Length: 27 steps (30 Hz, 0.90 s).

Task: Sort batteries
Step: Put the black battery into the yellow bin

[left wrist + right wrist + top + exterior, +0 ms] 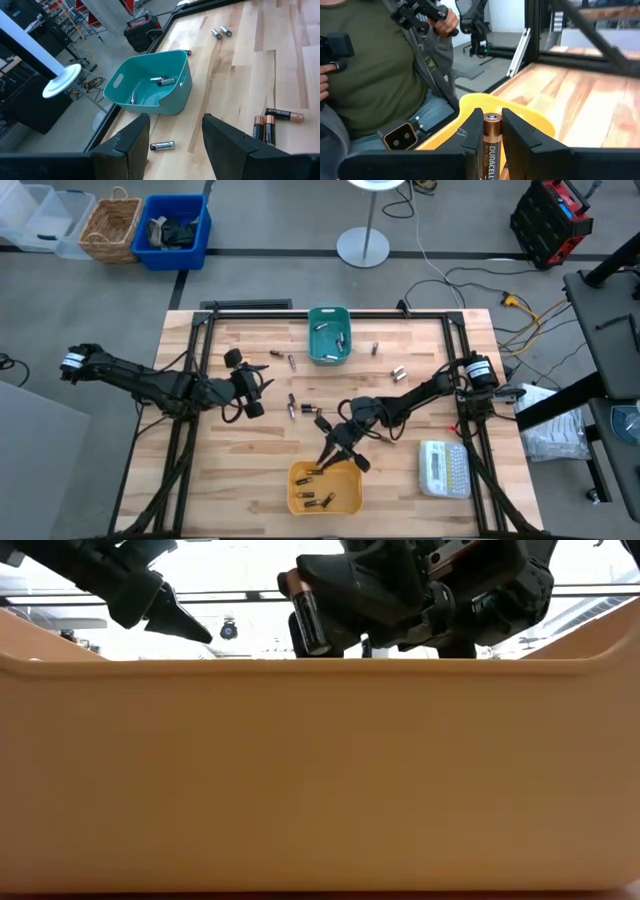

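Right hand (490,134) has its fingers pinched onto a copper-top battery (489,145), holding it upright right over the yellow bin (325,488) at the near edge of the bench (420,405). Left hand (172,137) hangs spread wide with nothing in it, facing the teal bin (150,85), which has maybe three cells inside, hard to count. Loose batteries (303,409) lie scattered mid-bench.
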{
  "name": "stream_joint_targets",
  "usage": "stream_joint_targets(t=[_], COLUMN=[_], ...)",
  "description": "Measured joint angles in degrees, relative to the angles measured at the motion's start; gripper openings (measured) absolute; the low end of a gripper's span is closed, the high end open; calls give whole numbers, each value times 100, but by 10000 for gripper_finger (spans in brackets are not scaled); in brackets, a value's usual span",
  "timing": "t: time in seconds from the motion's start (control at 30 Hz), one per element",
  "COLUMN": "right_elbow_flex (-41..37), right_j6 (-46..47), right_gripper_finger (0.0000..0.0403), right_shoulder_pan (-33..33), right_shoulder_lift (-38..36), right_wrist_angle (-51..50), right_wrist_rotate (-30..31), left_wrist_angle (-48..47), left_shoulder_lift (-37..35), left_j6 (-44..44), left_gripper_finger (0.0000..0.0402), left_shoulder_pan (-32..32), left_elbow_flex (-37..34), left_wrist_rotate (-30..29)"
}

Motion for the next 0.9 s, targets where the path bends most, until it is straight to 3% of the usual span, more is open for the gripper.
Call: stream_joint_targets(t=[0.33,0.7,0.9], right_elbow_flex=[0,0,-1], right_j6=[-13,43,-8], right_gripper_finger=[51,92,84], right_shoulder_pan=[0,0,0], right_shoulder_lift=[-2,-2,-2], right_wrist_angle=[-93,-140,-144], right_wrist_rotate=[1,21,22], left_wrist_angle=[-28,-28,-28], left_shoulder_lift=[-1,-2,-2], left_j6=[-119,-121,-121], left_gripper_finger=[162,162,162], left_shoulder_pan=[0,0,0], left_elbow_flex=[0,0,2], left_wrist_rotate=[0,0,0])
